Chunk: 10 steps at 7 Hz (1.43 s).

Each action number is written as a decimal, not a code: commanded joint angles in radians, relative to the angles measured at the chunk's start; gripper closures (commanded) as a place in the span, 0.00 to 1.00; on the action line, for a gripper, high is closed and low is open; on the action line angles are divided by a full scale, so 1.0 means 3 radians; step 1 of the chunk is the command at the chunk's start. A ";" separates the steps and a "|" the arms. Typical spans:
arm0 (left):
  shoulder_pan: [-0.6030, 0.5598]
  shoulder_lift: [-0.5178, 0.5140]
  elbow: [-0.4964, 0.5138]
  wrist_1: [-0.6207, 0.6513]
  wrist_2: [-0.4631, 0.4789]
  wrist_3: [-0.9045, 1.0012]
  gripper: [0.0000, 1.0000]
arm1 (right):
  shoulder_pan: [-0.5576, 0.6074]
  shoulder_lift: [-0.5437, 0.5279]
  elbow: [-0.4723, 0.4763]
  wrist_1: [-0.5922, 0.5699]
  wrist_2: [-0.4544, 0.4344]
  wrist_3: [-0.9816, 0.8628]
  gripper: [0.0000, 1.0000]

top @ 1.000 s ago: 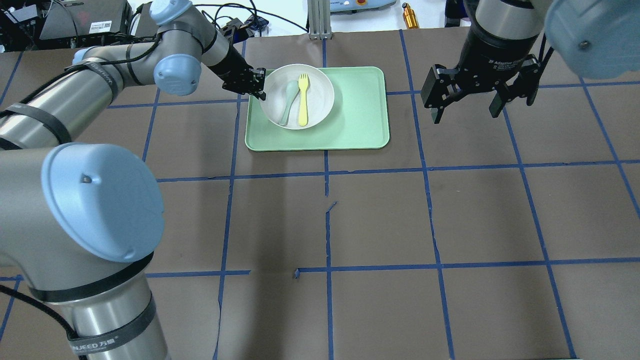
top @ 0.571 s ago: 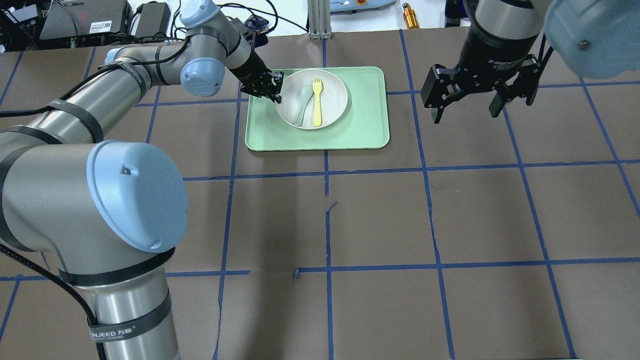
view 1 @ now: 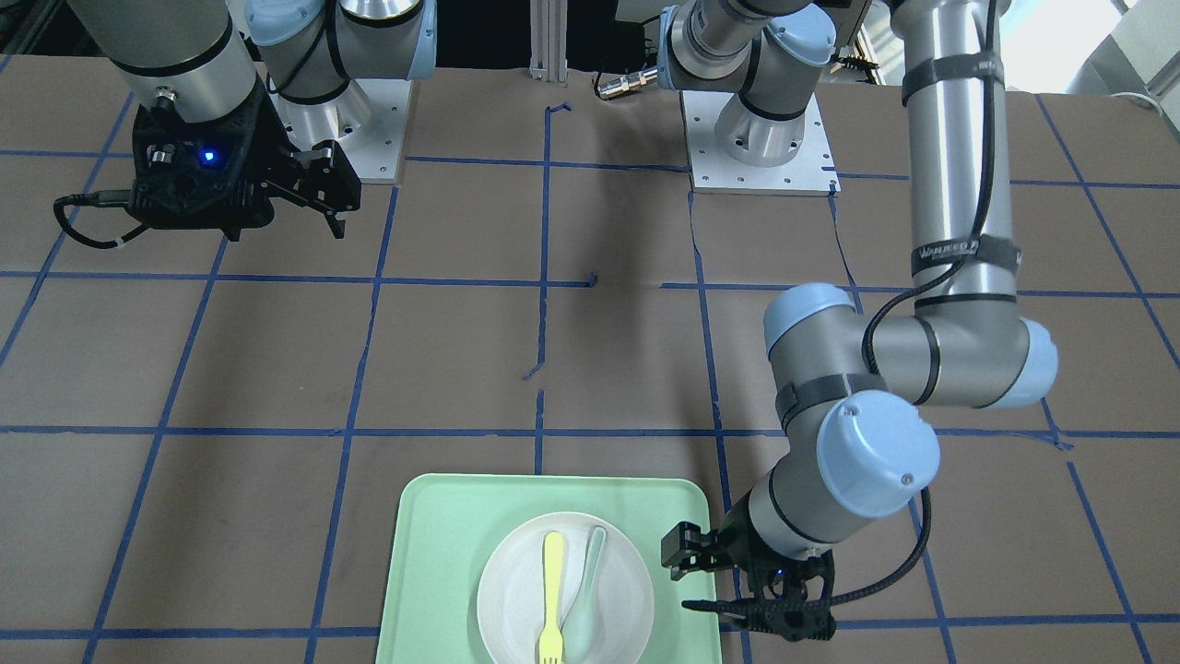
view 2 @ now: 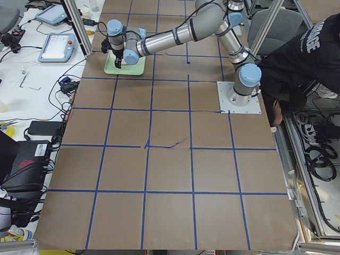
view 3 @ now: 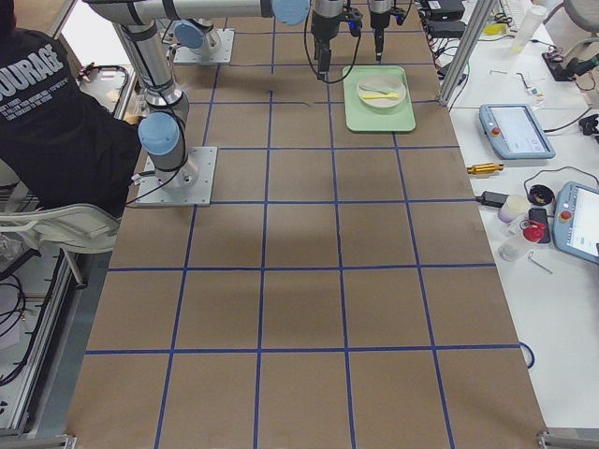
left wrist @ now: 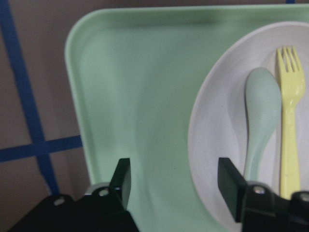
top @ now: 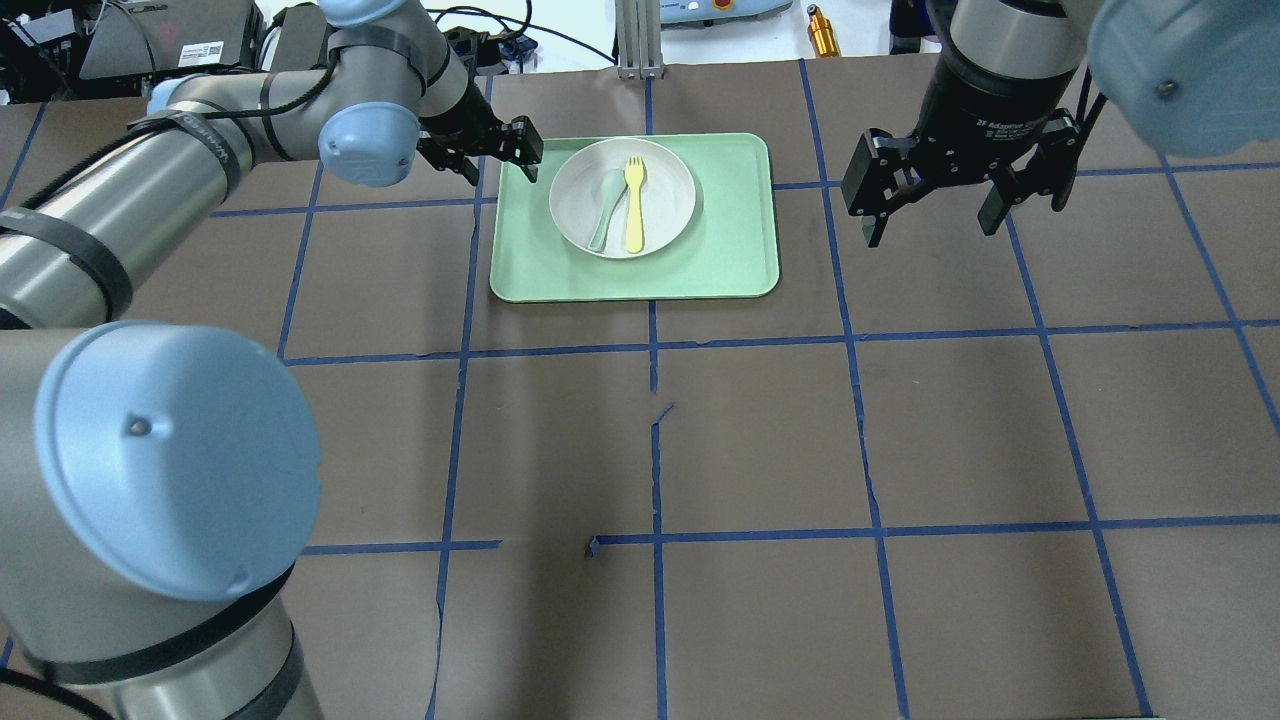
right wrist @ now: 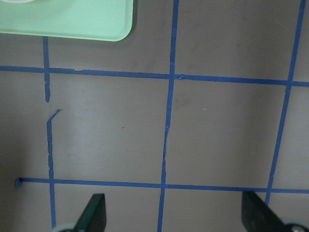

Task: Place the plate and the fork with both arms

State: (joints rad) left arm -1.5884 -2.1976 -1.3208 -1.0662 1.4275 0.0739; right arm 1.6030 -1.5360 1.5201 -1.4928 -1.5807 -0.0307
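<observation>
The off-white plate [top: 660, 215] sits on the mint-green tray [top: 720, 260], with the yellow fork [top: 634, 203] and a pale grey-green spoon [top: 605, 210] lying side by side in it. My left gripper [top: 500, 158] is open and empty over the tray's far left corner, just left of the plate's rim and apart from it. In the left wrist view its fingers [left wrist: 120, 181] frame the tray floor [left wrist: 135, 96] and the plate's edge [left wrist: 207, 145]. My right gripper [top: 930, 215] is open and empty, high above the table to the right of the tray.
The table is brown paper with a blue tape grid. The right wrist view shows a tray corner [right wrist: 72, 21] and bare paper below the right gripper [right wrist: 176, 215]. Cables and devices lie beyond the far edge. The arm bases [view 1: 756, 138] stand at the robot's side.
My left gripper slid the plate a little to the right on the tray, then let go of its rim, drew back to the left and opened. The right arm has not moved.
</observation>
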 commanded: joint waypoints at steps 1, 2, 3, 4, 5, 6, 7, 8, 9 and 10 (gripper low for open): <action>-0.0018 0.0772 -0.0137 -0.0707 0.0267 -0.0062 0.00 | 0.0000 0.0002 0.0000 -0.0004 0.0013 0.0000 0.00; -0.0028 0.1120 -0.0193 -0.1080 0.0278 -0.0224 0.00 | 0.0000 0.0002 0.0000 -0.0004 0.0008 0.0000 0.00; -0.0038 0.1422 -0.0326 -0.1291 0.0283 -0.0393 0.00 | 0.0000 0.0002 0.0005 -0.0004 0.0008 0.0000 0.00; -0.0049 0.1688 -0.0560 -0.1314 0.0283 -0.0410 0.00 | 0.0000 0.0002 0.0000 -0.0009 0.0008 -0.0015 0.00; -0.0049 0.1848 -0.0755 -0.1309 0.0283 -0.0415 0.00 | 0.0000 0.0012 0.0000 -0.0009 -0.0008 -0.0046 0.00; -0.0054 0.1885 -0.0777 -0.1304 0.0283 -0.0415 0.00 | 0.0005 0.0063 -0.0005 -0.0197 -0.0018 -0.0016 0.00; -0.0054 0.1946 -0.0828 -0.1309 0.0283 -0.0415 0.00 | 0.0025 0.0139 -0.0015 -0.0376 0.0012 0.0010 0.00; -0.0054 0.1972 -0.0833 -0.1314 0.0278 -0.0420 0.00 | 0.0127 0.0282 -0.0096 -0.0494 0.0023 0.0015 0.00; -0.0054 0.1967 -0.0838 -0.1314 0.0278 -0.0420 0.00 | 0.0366 0.0693 -0.0330 -0.0632 -0.0013 0.0243 0.00; -0.0054 0.1962 -0.0838 -0.1309 0.0278 -0.0420 0.00 | 0.0631 0.1289 -0.0818 -0.0679 -0.0028 0.0610 0.00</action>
State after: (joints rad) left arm -1.6045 -1.6096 -1.5708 -1.4598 1.5111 -0.0519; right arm 1.7068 -1.3284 1.4088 -1.6664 -1.5829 0.0481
